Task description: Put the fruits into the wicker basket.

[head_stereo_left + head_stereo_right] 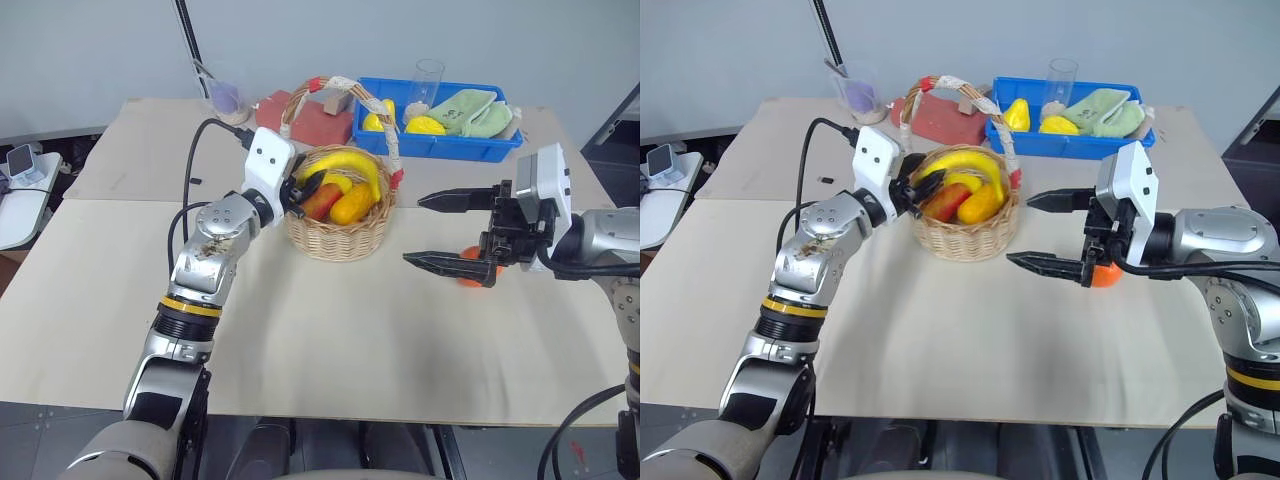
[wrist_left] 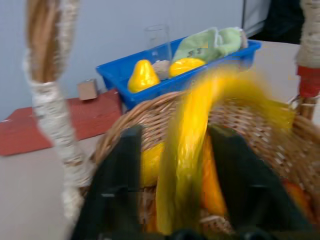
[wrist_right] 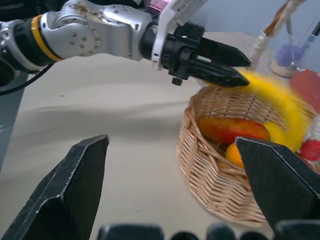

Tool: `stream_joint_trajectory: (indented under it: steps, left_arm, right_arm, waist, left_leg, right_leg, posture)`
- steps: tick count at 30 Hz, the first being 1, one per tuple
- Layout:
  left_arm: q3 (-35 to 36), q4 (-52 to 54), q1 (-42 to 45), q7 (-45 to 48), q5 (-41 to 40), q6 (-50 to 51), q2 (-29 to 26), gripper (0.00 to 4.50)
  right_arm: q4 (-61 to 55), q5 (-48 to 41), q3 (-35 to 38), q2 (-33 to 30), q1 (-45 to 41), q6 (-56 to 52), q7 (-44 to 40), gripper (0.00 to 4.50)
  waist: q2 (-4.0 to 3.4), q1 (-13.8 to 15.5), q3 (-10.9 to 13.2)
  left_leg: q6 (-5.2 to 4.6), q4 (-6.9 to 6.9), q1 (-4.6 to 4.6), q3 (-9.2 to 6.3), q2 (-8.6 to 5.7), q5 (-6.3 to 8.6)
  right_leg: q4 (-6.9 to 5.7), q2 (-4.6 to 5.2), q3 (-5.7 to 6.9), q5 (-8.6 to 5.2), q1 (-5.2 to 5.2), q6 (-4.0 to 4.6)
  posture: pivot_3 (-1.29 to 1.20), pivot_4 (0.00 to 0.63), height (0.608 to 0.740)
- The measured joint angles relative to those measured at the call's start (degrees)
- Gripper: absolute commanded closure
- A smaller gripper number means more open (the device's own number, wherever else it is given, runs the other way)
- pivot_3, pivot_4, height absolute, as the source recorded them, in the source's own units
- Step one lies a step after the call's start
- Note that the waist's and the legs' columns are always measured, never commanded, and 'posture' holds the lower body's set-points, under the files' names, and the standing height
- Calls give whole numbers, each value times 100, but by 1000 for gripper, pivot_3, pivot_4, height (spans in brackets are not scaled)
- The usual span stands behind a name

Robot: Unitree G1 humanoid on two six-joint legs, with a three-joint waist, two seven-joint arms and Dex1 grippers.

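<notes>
**Banana at the basket rim, orange unclaimed**

Nearest to us, the right gripper (image 1: 1048,230) hangs above the table (image 1: 300,350) with its two black fingers spread wide and nothing between them. The orange (image 1: 1103,274) sits on the table just behind and under that gripper, half hidden by it. We judge the main risk here to be a clumsy descent: if a finger comes down on top of the round fruit instead of on either side of it, the orange could roll away across the bare table, perhaps off the edge.

Further out, the left gripper (image 1: 303,191) reaches over the left rim of the wicker basket (image 1: 338,238). The banana (image 1: 350,165) lies across the top of the fruit already in the basket, curving from the gripper toward the far rim. In the left wrist view the banana is a yellow blur between the fingers, so we cannot tell for certain whether the fingers have let go of it; they look parted rather than clenched. If the banana is only half released, pulling the arm back could drag it out over the rim, or catch the taped handle (image 1: 385,120) and tip the light basket.

Beyond the basket stands the blue bin (image 1: 440,145) with its yellow items, which a careless reach might mistake for the fruit.
</notes>
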State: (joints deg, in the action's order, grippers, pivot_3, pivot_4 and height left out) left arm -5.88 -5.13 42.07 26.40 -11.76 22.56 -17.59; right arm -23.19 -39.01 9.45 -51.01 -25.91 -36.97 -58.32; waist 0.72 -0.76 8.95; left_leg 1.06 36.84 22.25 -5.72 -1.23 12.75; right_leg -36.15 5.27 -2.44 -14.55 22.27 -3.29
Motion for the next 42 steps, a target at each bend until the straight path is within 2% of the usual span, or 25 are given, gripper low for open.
stream_joint_trajectory:
  steps: [1, 2, 5, 9, 13, 18, 24, 29, 30, 33, 34, 39, 42]
  left_arm:
    - [4, 65, -25, 87, -7, 4, -17, 207]
    - [5, 156, -63, 177, -36, 13, -54, 93]
    - [44, 638, -297, 585, -230, 129, -380, 93]
    - [309, 1329, -772, 1445, -757, 456, -1230, 93]
    - [545, 2284, -1314, 2617, -1613, 863, -2141, 93]
    - [762, 3156, -1810, 3378, -2483, 1319, -2808, 93]
    - [768, 3420, -1913, 3405, -2669, 1409, -2872, 93]
    - [768, 3443, -1965, 3322, -2671, 1403, -2836, 93]
    - [768, 3443, -1992, 3314, -2670, 1398, -2832, 0]
    - [768, 3443, -2025, 3290, -2667, 1370, -2805, 0]
    - [768, 3443, -2027, 3275, -2667, 1352, -2793, 0]
    - [830, 3444, -2224, 3206, -2665, 1186, -2694, 0]
    - [1053, 3442, -2524, 3144, -2668, 1043, -2684, 0]
  right_arm:
    - [7, 20, 29, 0, 15, 1, 60, 0]
    - [14, 61, 42, -1, 37, 2, 114, 0]
    - [118, 293, 67, -104, 283, 35, 222, 0]
    - [470, 805, 69, -409, 721, 101, 333, 0]
    - [950, 1445, -15, -535, 895, 275, 540, 0]
    - [1710, 2047, -303, -577, 945, 443, 651, 0]
    - [2575, 2453, -661, -389, 752, 598, 707, 0]
    - [2832, 2480, -693, -219, 629, 597, 624, 0]
    - [2850, 2482, -694, -184, 626, 596, 610, 537]
    - [2898, 2509, -696, -129, 596, 597, 606, 1417]
    - [2907, 2531, -696, -112, 583, 597, 608, 1571]
    - [2876, 2536, -695, -67, 568, 601, 555, 1581]
    - [2455, 2397, -687, -87, 686, 526, 316, 1582]
  waist:
    - [0, 1, 0]
    - [0, 0, 0]
    - [0, -2, 0]
    - [-3, -16, 1]
    - [-3, -24, 2]
    - [-4, -4, 3]
    - [-3, -19, 4]
    - [-4, -27, 4]
    - [-4, -25, 4]
    - [-4, -24, 4]
    - [-4, -24, 4]
    - [-4, -23, 4]
    - [-6, -40, 5]
  left_leg:
    - [0, 0, 0, 0, 0, 0]
    - [0, 0, 0, 0, 0, 0]
    - [0, 0, 0, 0, 1, 0]
    - [0, 0, -2, 0, 2, 0]
    - [0, 0, -2, 2, 5, 0]
    - [0, 0, -3, 2, 5, 0]
    - [0, 0, -6, 3, 7, 0]
    - [0, 0, -5, 3, 7, 0]
    - [0, 0, -5, 3, 7, 0]
    - [0, 0, -6, 3, 7, 0]
    - [0, 0, -6, 3, 7, 0]
    - [0, 0, -6, 3, 7, 0]
    - [0, -1, -6, 3, 11, 0]
  right_leg:
    - [0, 0, 0, 0, 0, 0]
    - [0, 0, 0, 0, 0, 0]
    - [0, 0, -1, 0, 1, -1]
    - [-4, 0, -2, -1, 2, -1]
    - [-1, -2, -2, -2, 1, -1]
    - [0, 0, -2, -2, -2, -1]
    - [-1, -4, -3, -2, -2, 0]
    - [-1, -4, -3, -2, -2, 0]
    - [-1, -4, -3, -2, -2, 0]
    - [-1, -4, -3, -2, -3, 0]
    - [-1, -4, -3, -2, -3, 0]
    - [-1, -4, -4, -2, -2, 0]
    - [-3, -6, -4, -2, 0, 0]
  posture:
    - [0, 150, 740]
    - [0, 150, 740]
    - [0, 150, 740]
    - [0, 150, 740]
    - [0, 150, 740]
    - [0, 150, 740]
    - [0, 150, 740]
    - [0, 150, 740]
    - [0, 150, 740]
    - [0, 150, 740]
    - [0, 150, 740]
    - [0, 150, 740]
    - [0, 150, 740]
